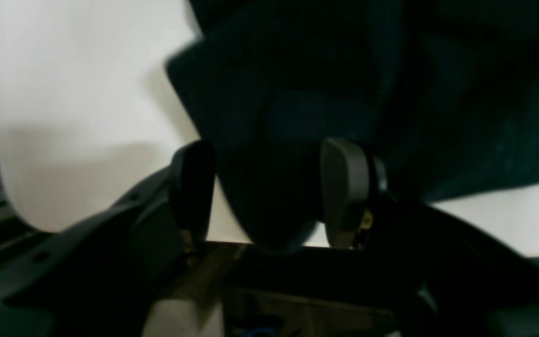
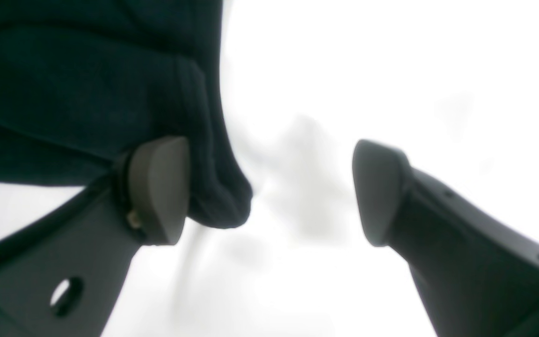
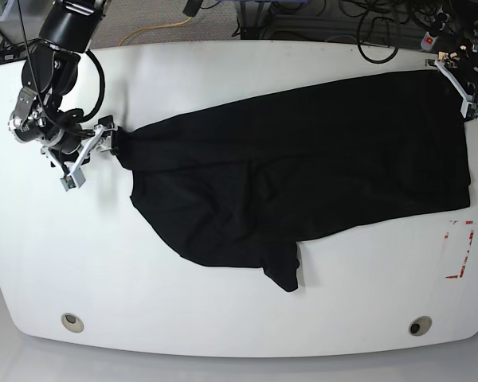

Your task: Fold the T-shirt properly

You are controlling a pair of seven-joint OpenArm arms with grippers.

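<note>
The black T-shirt (image 3: 303, 171) lies spread across the white table (image 3: 223, 314), with wrinkles and a flap folded down near the front middle. My right gripper (image 3: 86, 155) is at the shirt's left tip. In the right wrist view it (image 2: 269, 192) stands open, and a ribbed edge of the T-shirt (image 2: 87, 93) rests against one finger (image 2: 157, 187). My left gripper (image 3: 460, 89) is at the shirt's far right corner. In the left wrist view it (image 1: 267, 192) is open with a bunch of the T-shirt (image 1: 297, 117) lying between its fingers.
A red tape mark (image 3: 460, 248) sits on the table to the right of the shirt. Two round holes (image 3: 72, 321) (image 3: 419, 325) lie near the front edge. Cables (image 3: 374, 48) hang over the back edge.
</note>
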